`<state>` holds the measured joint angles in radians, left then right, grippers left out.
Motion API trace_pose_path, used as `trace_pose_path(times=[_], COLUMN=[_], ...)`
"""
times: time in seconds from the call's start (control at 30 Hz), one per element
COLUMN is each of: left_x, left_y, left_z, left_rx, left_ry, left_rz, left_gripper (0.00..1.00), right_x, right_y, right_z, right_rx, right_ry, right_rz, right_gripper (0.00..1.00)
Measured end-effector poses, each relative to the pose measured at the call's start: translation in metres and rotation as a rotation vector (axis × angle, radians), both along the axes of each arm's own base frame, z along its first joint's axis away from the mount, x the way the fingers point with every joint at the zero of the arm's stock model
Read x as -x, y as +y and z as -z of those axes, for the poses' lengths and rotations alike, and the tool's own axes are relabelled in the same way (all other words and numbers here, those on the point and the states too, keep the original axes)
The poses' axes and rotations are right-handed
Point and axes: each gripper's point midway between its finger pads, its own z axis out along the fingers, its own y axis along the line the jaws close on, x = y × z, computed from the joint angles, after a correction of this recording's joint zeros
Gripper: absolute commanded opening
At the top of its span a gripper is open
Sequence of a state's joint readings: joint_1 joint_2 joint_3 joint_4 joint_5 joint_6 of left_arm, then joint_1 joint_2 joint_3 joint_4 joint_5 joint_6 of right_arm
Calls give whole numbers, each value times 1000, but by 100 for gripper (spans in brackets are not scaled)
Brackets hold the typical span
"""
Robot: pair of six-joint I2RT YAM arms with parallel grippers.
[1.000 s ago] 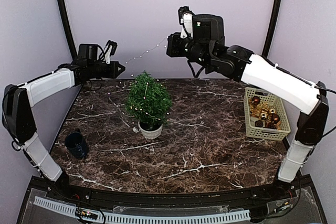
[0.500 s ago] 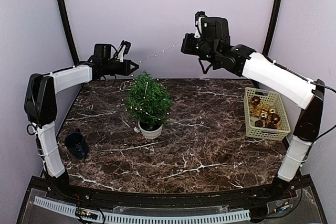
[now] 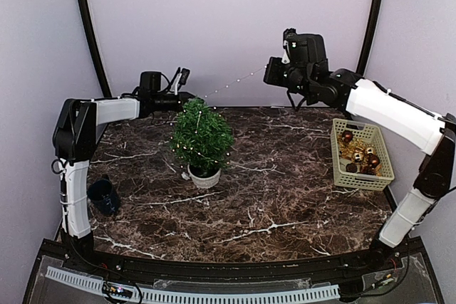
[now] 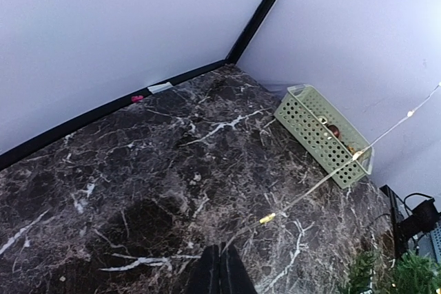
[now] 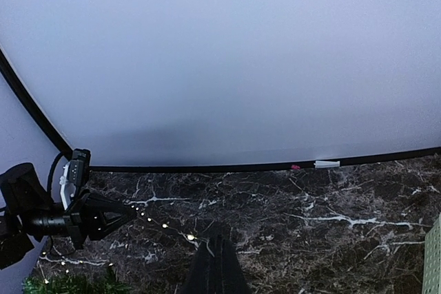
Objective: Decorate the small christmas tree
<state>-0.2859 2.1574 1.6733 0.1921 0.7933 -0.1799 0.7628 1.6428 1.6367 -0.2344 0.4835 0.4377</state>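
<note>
The small christmas tree [image 3: 203, 135] stands in its white pot [image 3: 204, 176] left of the table's middle, with a wire light string [image 3: 231, 83] partly wound round it. From the tree top the string runs taut up to the right, held at both ends. My left gripper [image 3: 192, 96] is shut on the string just left of the tree top; in the left wrist view its gripper [image 4: 220, 247] pinches the wire [image 4: 303, 194]. My right gripper [image 3: 269, 70] is shut on the other end, higher and well in front of the back wall; the right wrist view shows its gripper [image 5: 216, 239] on the string [image 5: 165, 225].
A beige basket [image 3: 361, 179] with gold and dark red baubles sits at the table's right edge. A dark blue cup [image 3: 103, 196] stands near the left edge. The back wall is well behind both grippers.
Both arms have swung to the right with the string stretched between them. The left gripper has come from well left of the tree to its top, and the right gripper has moved right and slightly lower.
</note>
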Motion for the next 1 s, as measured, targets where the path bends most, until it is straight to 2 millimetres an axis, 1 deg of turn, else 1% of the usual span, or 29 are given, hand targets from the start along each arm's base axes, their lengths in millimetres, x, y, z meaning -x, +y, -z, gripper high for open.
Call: trace_pose_path(times=[0.03, 0.07, 0.17, 0.2, 0.27, 0.37, 0.5, 0.53, 0.57, 0.63, 0.7, 0.83, 1.0], left_x=[3, 5, 11, 13, 17, 24, 33, 35, 38, 42, 46, 49, 40], left_y=[-2, -4, -8, -10, -12, -15, -15, -14, -13, -10, -5, 14, 47], left_z=[-1, -4, -12, -15, -19, -26, -21, -19, -17, -16, -19, -37, -66], left_rx=[14, 28, 66, 78, 98, 129, 133, 129, 123, 111, 100, 68, 14], left_ry=[3, 3, 0, -1, 1, -3, 5, 10, 15, 11, 3, -45, -124], left_rz=[20, 36, 83, 100, 127, 173, 207, 209, 209, 210, 198, 133, -31], left_gripper=[12, 17, 26, 31, 37, 42, 51, 54, 56, 63, 68, 76, 80], right_x=[3, 5, 11, 13, 14, 13, 11, 11, 10, 7, 4, 2, 4], right_y=[-3, -5, -14, -17, -21, -24, -29, -30, -32, -35, -40, -43, -42], right_z=[-1, -2, -7, -9, -12, -11, -7, -6, -4, 1, 6, 7, 14], right_rx=[-4, -8, -20, -22, -26, -20, -8, -4, 1, 10, 21, 23, 31], right_ry=[1, 2, -6, -9, -14, -13, -5, -2, 2, 13, 27, 33, 46], right_rz=[1, 3, 19, 24, 38, 54, 77, 82, 88, 101, 113, 122, 112], right_gripper=[0, 0, 0, 0, 0, 0, 0, 0, 0, 0, 0, 0, 0])
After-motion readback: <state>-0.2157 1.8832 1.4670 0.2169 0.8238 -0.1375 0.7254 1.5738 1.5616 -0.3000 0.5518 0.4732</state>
